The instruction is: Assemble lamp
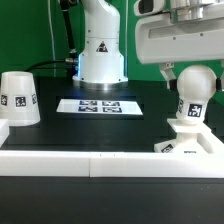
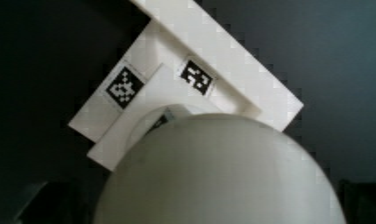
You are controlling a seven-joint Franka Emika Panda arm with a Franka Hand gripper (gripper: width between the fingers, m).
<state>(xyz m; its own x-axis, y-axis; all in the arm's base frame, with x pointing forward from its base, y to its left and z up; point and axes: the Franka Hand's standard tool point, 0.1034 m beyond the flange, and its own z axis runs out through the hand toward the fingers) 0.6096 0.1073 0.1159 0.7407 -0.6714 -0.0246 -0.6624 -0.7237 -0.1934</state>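
1. Edges first: a long white rail (image 1: 100, 166) runs along the near side of the dark table (image 1: 110, 130). A short rail piece (image 1: 4, 128) closes off the exterior view's left.
2. The base (image 1: 192, 142) sits right up against that near rail at the exterior view's right, so there's no slack on that side. The wrist view agrees, with the base (image 2: 247, 95) lying flush beside the rail (image 2: 185, 30).
3. Open room: a wide stretch of bare black tabletop lies between the shade (image 1: 18, 97) and the base. The marker board (image 1: 100, 104) lies flat in the middle, near the robot pedestal (image 1: 100, 50) and well apart from both lamp parts.
4. The count: 1 shade, 1 bulb (image 1: 195, 90), 1 base and 1 marker board. The wrist view shows 2 square tags on the base.
5. The shade stands wide end down at the exterior view's far left, close to the short rail piece. The bulb stands upright on the base, round head up, with a tag on its stem.
6. Arm pose: the white hand hangs straight down from the top at the exterior view's right, directly over the bulb. The gripper (image 1: 186, 72) sits at the bulb's head.
7. 1 dark finger (image 1: 168, 72) shows on each side of the head. In the wrist view the bulb (image 2: 211, 170) fills the foreground. I cannot tell whether the fingers squeeze the head or merely straddle it.
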